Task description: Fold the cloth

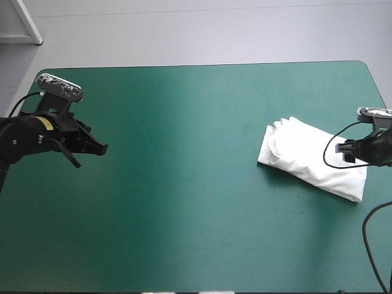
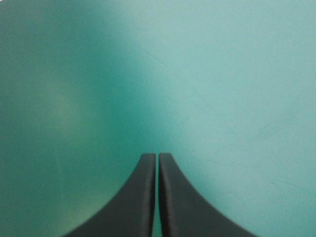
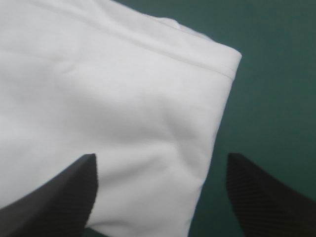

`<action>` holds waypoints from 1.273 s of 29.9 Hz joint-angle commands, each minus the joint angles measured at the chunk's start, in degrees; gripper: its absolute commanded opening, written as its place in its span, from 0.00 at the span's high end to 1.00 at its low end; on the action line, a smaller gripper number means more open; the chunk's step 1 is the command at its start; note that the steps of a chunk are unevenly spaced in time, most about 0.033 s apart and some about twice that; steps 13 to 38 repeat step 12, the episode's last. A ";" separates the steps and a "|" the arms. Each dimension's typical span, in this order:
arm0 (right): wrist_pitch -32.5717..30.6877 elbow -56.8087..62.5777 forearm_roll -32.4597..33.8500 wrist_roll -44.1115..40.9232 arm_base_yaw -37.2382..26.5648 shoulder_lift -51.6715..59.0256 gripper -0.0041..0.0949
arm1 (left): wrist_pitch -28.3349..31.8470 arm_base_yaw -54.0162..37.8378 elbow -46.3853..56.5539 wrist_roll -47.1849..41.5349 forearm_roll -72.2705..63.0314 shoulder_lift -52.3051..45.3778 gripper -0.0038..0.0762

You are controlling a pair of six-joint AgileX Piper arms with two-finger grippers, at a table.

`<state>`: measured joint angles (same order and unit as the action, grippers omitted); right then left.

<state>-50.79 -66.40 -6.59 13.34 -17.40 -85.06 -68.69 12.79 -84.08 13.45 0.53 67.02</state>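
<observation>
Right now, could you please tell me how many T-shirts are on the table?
1: a folded white T-shirt near the table's right edge, partly under the open right hand. Nothing seems hidden.

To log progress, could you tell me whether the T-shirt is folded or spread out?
Folded: the T-shirt lies as a compact white bundle on the teal-green cover, with layered edges showing at one end.

no readable text, labels, numbers or signs
</observation>
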 commanded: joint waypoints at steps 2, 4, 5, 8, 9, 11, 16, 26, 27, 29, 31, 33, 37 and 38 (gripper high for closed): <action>0.70 -4.05 -9.85 4.74 0.85 9.06 0.17 | 3.71 0.04 -1.65 -1.92 -0.53 -3.52 0.93; -0.07 -5.65 -13.76 7.59 1.66 12.82 0.36 | 3.71 0.04 -1.65 -2.42 -0.53 -4.49 0.93; -0.50 -6.60 -14.99 7.74 2.00 15.00 0.49 | 3.71 0.04 -1.65 -2.42 -0.53 -5.35 0.93; -0.48 -8.57 -16.01 9.30 2.76 21.64 0.91 | 3.71 0.04 -1.65 -1.91 -0.13 -7.89 0.93; 0.38 -8.59 -16.78 9.39 2.76 23.59 0.97 | 3.71 0.04 -1.65 -1.91 0.59 -8.83 0.93; 2.85 -8.37 -17.98 10.53 2.76 28.27 0.96 | 4.45 0.04 -1.65 -2.73 3.15 -11.53 0.93; 4.97 -8.26 -18.24 10.62 2.76 30.63 0.96 | 5.13 0.04 -1.65 -3.56 4.48 -12.76 0.93; 4.97 -8.26 -18.24 10.62 2.76 30.63 0.96 | 5.13 0.04 -1.65 -3.56 4.48 -12.76 0.93; 4.97 -8.26 -18.24 10.62 2.76 30.63 0.96 | 5.13 0.04 -1.65 -3.56 4.48 -12.76 0.93; 4.97 -8.26 -18.24 10.62 2.76 30.63 0.96 | 5.13 0.04 -1.65 -3.56 4.48 -12.76 0.93; 4.97 -8.26 -18.24 10.62 2.76 30.63 0.96 | 5.13 0.04 -1.65 -3.56 4.48 -12.76 0.93; 4.97 -8.26 -18.24 10.62 2.76 30.63 0.96 | 5.13 0.04 -1.65 -3.56 4.48 -12.76 0.93; 4.97 -8.26 -18.24 10.62 2.76 30.63 0.96 | 5.13 0.04 -1.65 -3.56 4.48 -12.76 0.93; 4.97 -8.26 -18.24 10.62 2.76 30.63 0.96 | 5.13 0.04 -1.65 -3.56 4.48 -12.76 0.93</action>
